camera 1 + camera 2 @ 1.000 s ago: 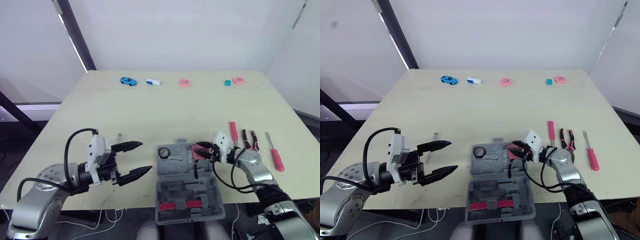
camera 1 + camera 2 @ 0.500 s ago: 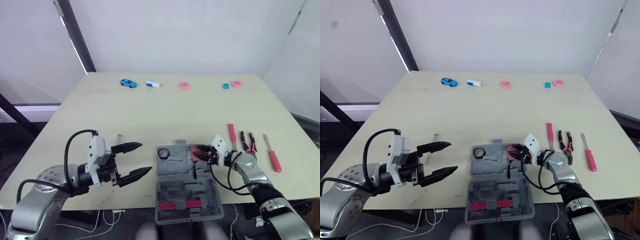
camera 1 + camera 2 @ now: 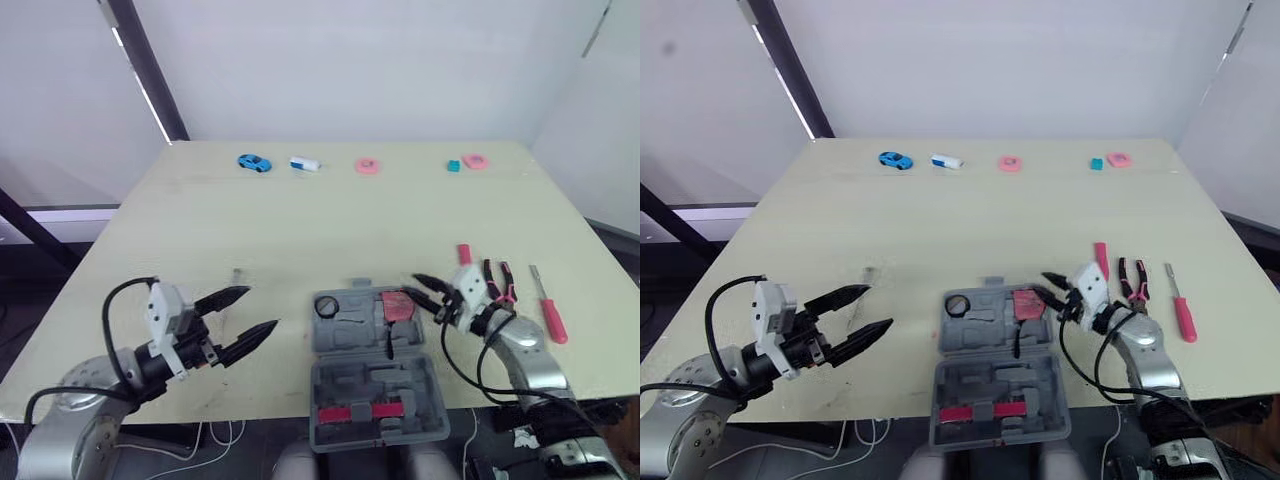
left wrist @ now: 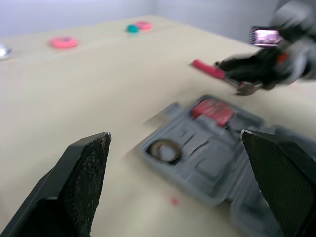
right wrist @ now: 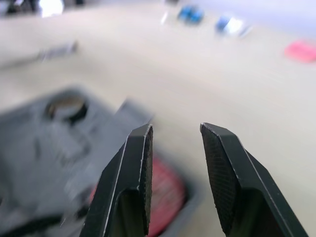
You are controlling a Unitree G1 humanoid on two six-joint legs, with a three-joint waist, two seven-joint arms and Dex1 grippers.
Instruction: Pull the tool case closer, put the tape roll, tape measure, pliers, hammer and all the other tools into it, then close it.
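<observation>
- The left gripper [image 3: 262, 308] hung wide open and empty over bare table [image 3: 330, 220], with the case at its 3 o'clock and clear of it. A screwdriver with a clear grey handle lay just off at its 11 o'clock.
- The open grey plastic tool case [image 3: 340, 385] sat at the table's near edge, and its front half appeared to reach past that edge. A black tape roll [image 3: 327, 306] and a red tape measure [image 3: 399, 305] lay in the rear half.
- The right gripper [image 3: 422, 290] hovered at the case's right rear corner, its fingers parted and holding nothing.
- The other loose tools lay at the right gripper's 3 o'clock: a red-handled tool [image 3: 463, 254] partly hidden behind it, then red-and-black pliers [image 3: 503, 280], then a red-handled screwdriver [image 3: 551, 318]. All had their long axes running 12 to 6 o'clock.
- The right arm was clearly the nearer one, so the pickups probably fell to it.
- There was little room between the screwdriver and the table's right edge, but open table lay toward 12 o'clock.
</observation>
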